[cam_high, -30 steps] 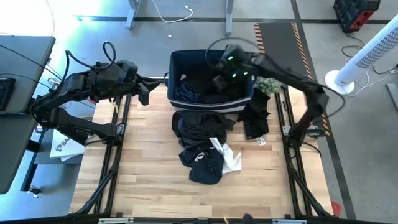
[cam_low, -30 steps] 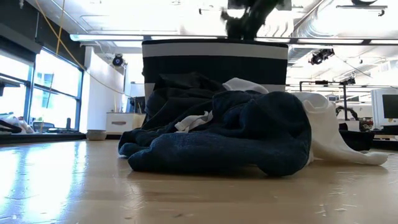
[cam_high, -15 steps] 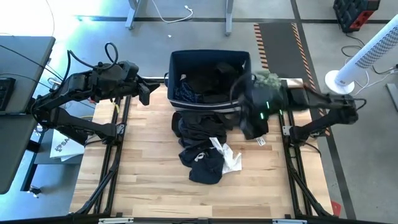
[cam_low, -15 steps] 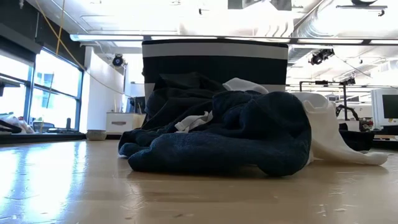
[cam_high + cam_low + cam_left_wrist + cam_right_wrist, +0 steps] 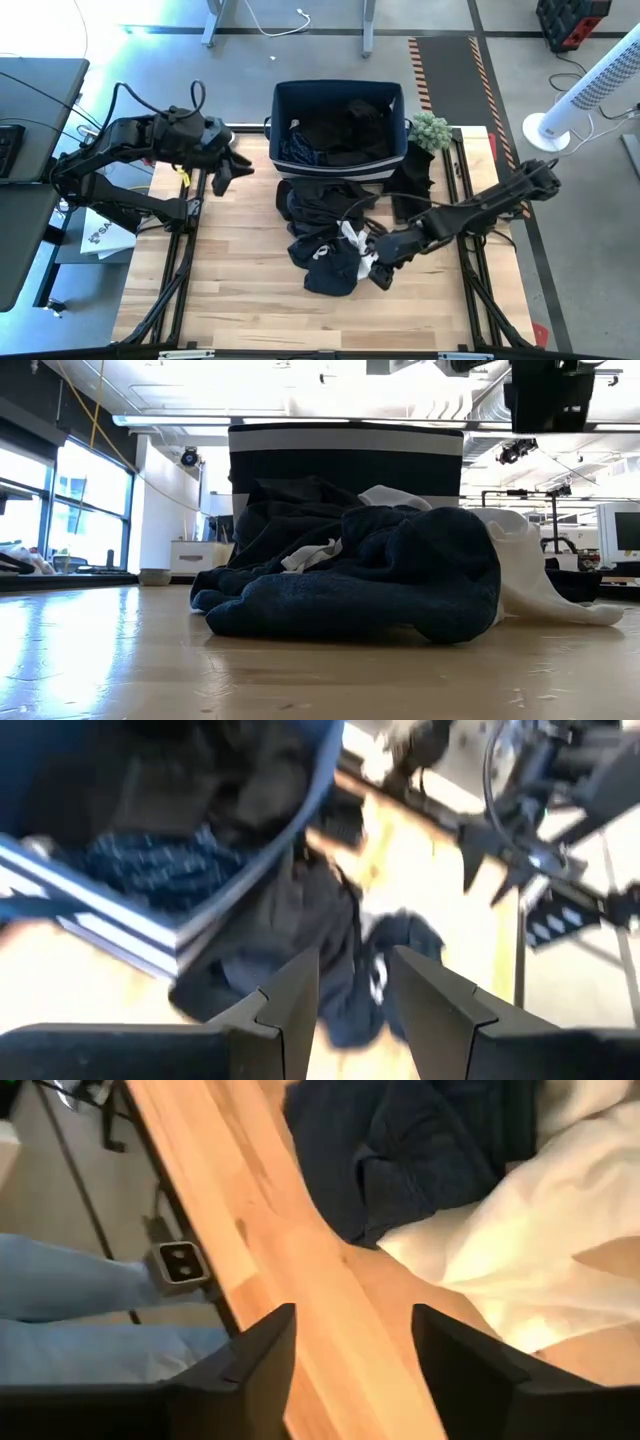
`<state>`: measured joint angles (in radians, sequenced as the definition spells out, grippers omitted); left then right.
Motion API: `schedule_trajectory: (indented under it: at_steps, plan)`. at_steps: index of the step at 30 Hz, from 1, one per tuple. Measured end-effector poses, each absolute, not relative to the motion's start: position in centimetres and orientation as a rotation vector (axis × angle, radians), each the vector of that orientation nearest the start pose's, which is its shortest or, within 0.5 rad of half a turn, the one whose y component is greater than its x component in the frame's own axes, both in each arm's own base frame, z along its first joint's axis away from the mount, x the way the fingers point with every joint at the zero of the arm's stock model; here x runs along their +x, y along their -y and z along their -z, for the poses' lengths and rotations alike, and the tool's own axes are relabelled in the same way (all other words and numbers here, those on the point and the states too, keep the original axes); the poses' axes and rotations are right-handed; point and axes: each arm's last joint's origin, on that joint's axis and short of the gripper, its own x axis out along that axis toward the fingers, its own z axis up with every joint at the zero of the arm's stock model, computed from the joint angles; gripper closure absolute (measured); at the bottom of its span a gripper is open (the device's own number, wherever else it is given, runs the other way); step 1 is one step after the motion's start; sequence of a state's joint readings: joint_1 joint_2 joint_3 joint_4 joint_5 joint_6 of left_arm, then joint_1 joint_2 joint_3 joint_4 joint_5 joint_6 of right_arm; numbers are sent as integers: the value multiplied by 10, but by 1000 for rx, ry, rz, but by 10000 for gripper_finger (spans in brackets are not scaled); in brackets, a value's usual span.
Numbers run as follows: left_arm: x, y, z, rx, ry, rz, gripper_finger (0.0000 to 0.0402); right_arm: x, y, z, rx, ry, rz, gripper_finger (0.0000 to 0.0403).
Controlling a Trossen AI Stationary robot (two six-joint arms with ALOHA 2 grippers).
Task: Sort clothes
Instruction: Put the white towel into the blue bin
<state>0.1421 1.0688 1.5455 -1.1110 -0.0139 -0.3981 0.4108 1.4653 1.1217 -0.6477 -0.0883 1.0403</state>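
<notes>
Two hands: both empty, fingers parted.
Right hand [image 5: 383, 268]: low over the counter [image 5: 240, 290], just beside the white shirt [image 5: 370, 255].
Left hand [image 5: 222, 172]: raised off the bin's left side.
Clothes pile [image 5: 325, 240]: mid-counter, before the dark blue bin [image 5: 340, 92].
Bin contents: dark garments [image 5: 345, 130].

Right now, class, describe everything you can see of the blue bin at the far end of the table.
The bin is a dark blue fabric box with a rectangular open top and white stripes around its wall. It stands upright at the table's far edge, holding dark clothes and a navy dotted garment. A heap of dark clothes on the table lies against its near wall.
</notes>
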Motion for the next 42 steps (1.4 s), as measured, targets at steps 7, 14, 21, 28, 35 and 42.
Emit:
schedule_trajectory:
  at_steps: [7, 14, 21, 28, 35, 42]
  plan:
    - [152, -16, -434, -438, -733, -250, 275, 284, -113, -228, 513, -1210, 94, 125]
    - [151, -10, -433, -451, -735, -296, 275, 300, -111, -183, 79, -1334, -70, 94]
    - [151, -11, -433, -529, -692, -423, 275, 320, -112, -136, -39, -1389, -107, 136]
    - [152, -13, -434, -692, -617, -537, 275, 310, -98, -136, -108, -1509, -99, 357]
    - [160, -14, -445, -767, -458, -536, 275, 281, -70, -219, -114, -1353, -156, 368]
    - [166, -17, -456, -557, -336, -535, 275, 232, -22, -326, 365, -1053, -137, 391]
